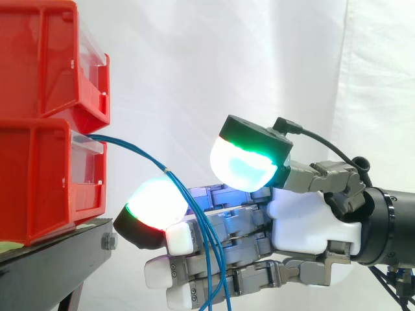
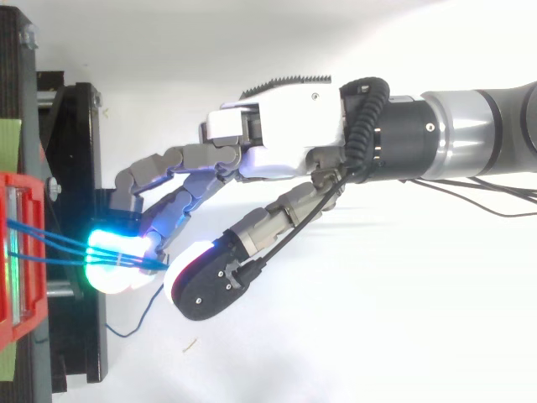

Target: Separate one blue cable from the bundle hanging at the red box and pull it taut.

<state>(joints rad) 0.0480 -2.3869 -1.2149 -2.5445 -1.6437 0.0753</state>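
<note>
Two red plastic bins are stacked at the left, the upper bin (image 1: 39,58) sitting on the lower bin (image 1: 39,188), and both rest on a black metal stand (image 1: 58,249) in front of a white curtain (image 1: 259,58). A bundle of thin blue cables (image 1: 139,152) comes out of the front of the lower bin, arcs to the right and then drops steeply. It passes across the near side of the robot's grey-and-white hand (image 1: 305,214), which reaches in from the right.

The fingers (image 1: 155,207) are loosely bent and apart, not clamped on anything. One pad glows white with green and red at its edge, just left of the hanging strands. The thumb (image 1: 243,165), glowing cyan and green, sits higher and to the right of them, so the cables fall through the gap between thumb and fingers.

From above, the strands leave the bin spread apart, run right over the glowing fingertip (image 2: 113,260) and converge just beside the thumb pad (image 2: 189,273). One loose blue strand (image 2: 143,315) curls away below the hand, slack. None of the cables is drawn straight.
</note>
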